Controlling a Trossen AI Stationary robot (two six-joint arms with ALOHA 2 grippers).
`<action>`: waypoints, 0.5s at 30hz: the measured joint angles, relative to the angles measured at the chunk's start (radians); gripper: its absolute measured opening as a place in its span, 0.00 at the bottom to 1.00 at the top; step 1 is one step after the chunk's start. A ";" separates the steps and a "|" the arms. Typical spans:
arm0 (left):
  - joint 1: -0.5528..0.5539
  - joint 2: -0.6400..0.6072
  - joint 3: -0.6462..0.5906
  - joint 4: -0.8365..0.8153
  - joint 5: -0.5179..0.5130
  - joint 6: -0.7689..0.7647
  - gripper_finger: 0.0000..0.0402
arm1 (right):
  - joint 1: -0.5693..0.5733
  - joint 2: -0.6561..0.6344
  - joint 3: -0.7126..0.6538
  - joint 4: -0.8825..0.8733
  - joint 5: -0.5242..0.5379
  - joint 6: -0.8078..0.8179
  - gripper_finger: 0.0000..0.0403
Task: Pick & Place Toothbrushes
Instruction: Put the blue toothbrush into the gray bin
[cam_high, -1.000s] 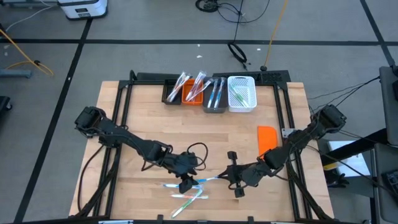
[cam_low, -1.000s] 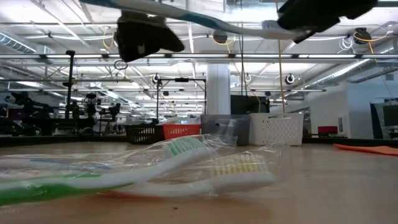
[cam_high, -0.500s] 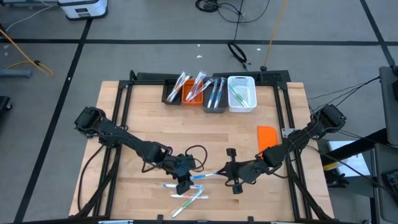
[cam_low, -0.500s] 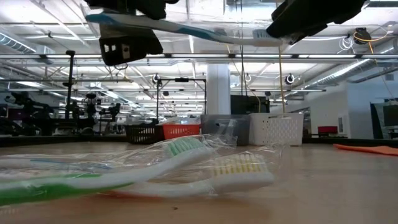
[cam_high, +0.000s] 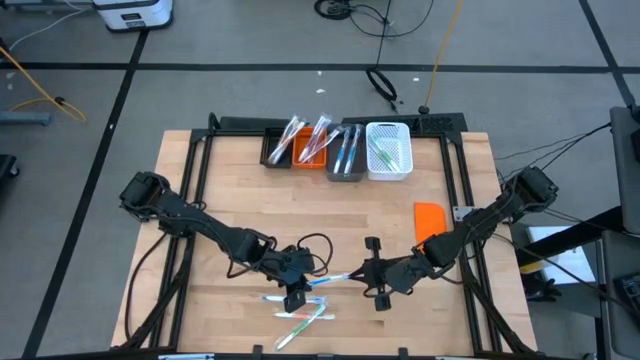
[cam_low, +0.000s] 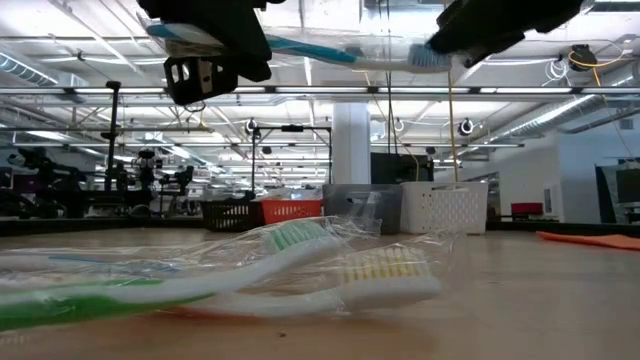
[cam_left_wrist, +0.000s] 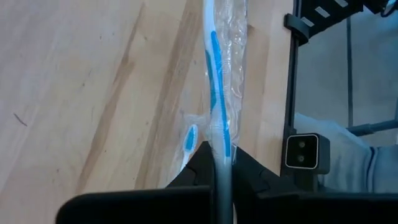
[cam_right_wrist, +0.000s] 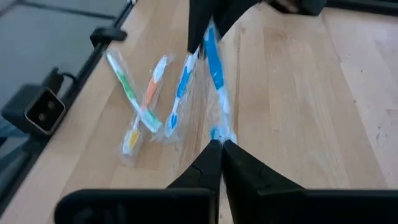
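Above the near middle of the table (cam_high: 250, 190), my left gripper (cam_high: 300, 282) and my right gripper (cam_high: 372, 279) both grip the same wrapped blue toothbrush (cam_high: 332, 281), one at each end, so it hangs lifted off the wood between us. Each wrist view shows my fingers pinched together on its clear wrapper.

My worry is the handover. If both jaws pull while neither lets go, the wrapper can tear or the thin handle can twist out of line. If one releases too early, I judge the brush may swing down from the other pinch, which sits right at the tip, and slip free.

Just below and nearer lie three more wrapped toothbrushes, a second blue one (cam_right_wrist: 180, 87), an orange one (cam_right_wrist: 148, 99) and a green one (cam_right_wrist: 127, 87), crossing each other. A dropped brush would land among them and tangle the heap.

Far across the table the gray bin (cam_high: 346, 152) already holds blue brushes, well apart from us, so a weak grip has a long carry in which to fail
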 joint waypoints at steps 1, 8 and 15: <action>0.000 0.000 0.000 0.000 -0.002 0.005 0.02 | 0.000 -0.007 0.000 0.002 0.000 0.000 0.03; -0.006 0.000 0.000 0.004 -0.068 0.006 0.02 | 0.005 -0.088 0.000 -0.002 -0.056 -0.018 0.23; -0.022 0.000 0.000 0.075 -0.170 0.053 0.02 | 0.004 -0.168 0.000 -0.020 -0.075 -0.041 0.41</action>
